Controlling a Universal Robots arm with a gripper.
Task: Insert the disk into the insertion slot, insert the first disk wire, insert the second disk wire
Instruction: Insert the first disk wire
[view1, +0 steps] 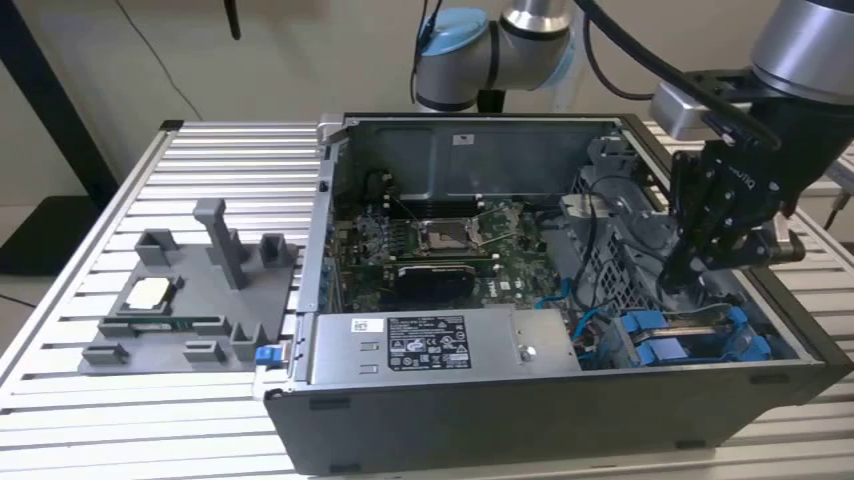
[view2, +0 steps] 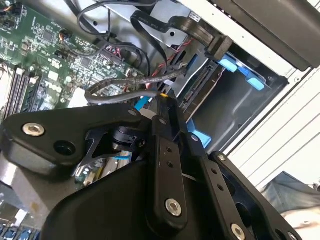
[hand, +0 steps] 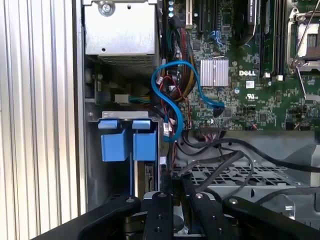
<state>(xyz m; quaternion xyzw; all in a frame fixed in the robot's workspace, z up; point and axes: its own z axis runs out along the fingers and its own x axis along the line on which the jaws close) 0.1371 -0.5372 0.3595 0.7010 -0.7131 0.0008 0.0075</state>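
Grey cable (view2: 125, 84) runs past my gripper (view2: 164, 101) just beside the insertion slot (view2: 240, 105); jaws seemingly nearly closed, any pull could snag it.

The black gripper (view1: 683, 272) reaches into the open dark grey metal computer case (view1: 534, 425). Just below it lies the narrow dark grey drive bay with blue plastic pieces (view1: 663, 345).

Showing a white sticker with black print on the silver power-supply box (view1: 447, 346) in the exterior view, its lines being too fine for reading. Carrying white lettering and small approval marks on the green motherboard (hand: 250, 100) beside the ribbed heatsink (hand: 214, 72) in the first wrist view.
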